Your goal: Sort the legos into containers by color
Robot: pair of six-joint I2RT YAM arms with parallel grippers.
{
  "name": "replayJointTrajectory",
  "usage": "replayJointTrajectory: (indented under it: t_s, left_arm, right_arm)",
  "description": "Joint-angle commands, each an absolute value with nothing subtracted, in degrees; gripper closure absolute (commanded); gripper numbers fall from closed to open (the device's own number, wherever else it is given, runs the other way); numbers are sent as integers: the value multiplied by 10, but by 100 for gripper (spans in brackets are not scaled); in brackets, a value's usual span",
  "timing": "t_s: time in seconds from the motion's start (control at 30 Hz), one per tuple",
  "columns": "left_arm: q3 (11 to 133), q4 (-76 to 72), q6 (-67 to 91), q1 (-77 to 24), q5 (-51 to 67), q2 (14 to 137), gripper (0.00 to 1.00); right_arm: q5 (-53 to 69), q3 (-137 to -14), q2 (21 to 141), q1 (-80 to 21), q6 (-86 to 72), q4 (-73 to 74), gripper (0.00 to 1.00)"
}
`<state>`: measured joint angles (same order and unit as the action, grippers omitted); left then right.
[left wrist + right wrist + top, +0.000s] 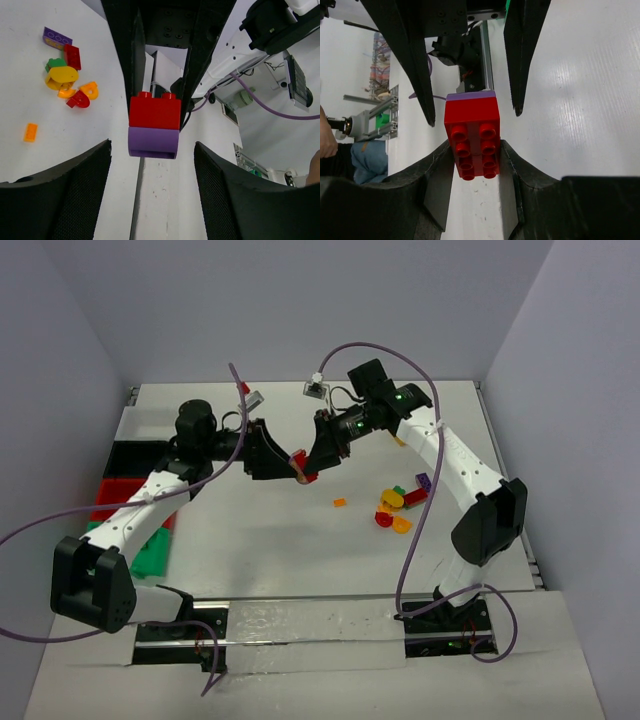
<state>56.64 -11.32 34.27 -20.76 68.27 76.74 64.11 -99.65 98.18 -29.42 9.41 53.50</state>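
Your main risk here is the pull-apart going wrong: the red rectangular plastic brick (472,125) and the purple rounded plastic piece (152,142) are pressed together into one stack, and only one arm has hold of it. If you close the left gripper (152,150) too far along, its fingers would land on the seam or on the red brick itself, and a pull would then strain against the other arm instead of splitting the pair. If you close it off-centre or too shallow, the smooth purple piece could squirt out. A sharp pull could also snap the halves apart and drop one onto the white table (260,550), away from both the bins and the loose pile of small coloured pieces (398,505) at the right. The right gripper (473,150) is pinching the red brick by its two long sides, studs facing its own camera. The left gripper is spread wide, its fingers flanking the purple end with clear gaps on both sides and touching nothing. The stack hangs in the air over the middle of the table, between the two arms. It is well apart from the black bin (135,454), red bin (112,492) and green bin (152,552) along the left edge.
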Motion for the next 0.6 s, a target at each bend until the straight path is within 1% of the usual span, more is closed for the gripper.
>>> replayJointTrajectory:
  t_s: [0.0,0.07,0.1,0.17,0.2,0.27,0.3,0.33,0.43,0.57]
  left_arm:
    - [569,-162,345,-220,712,763,33]
    - [566,-163,345,-220,714,760,44]
    - [564,-161,343,-220,713,760,47]
    - [564,-146,328,-220,711,757,56]
    - [565,-136,320,-220,712,756,64]
    - [570,-111,301,-218,711,754,81]
    - [574,-82,280,-216,705,751,92]
    - [578,-54,260,-213,700,749,100]
    - [582,17,213,-185,697,744,100]
    - [545,82,163,-71,729,719,100]
  right_arm:
    - [664,-1029,997,-301,108,549,100]
    - [665,-1029,996,-301,109,552,100]
    - [665,-1028,995,-301,111,552,100]
    - [663,-1026,994,-301,110,552,100]
    - [662,-1026,994,-301,111,553,100]
    - [657,-1025,992,-301,114,557,100]
    - [656,-1024,989,-299,115,557,100]
    - [654,-1023,986,-296,117,558,100]
    - [650,-1020,978,-283,119,560,100]
    - [656,-1022,963,-244,123,564,100]
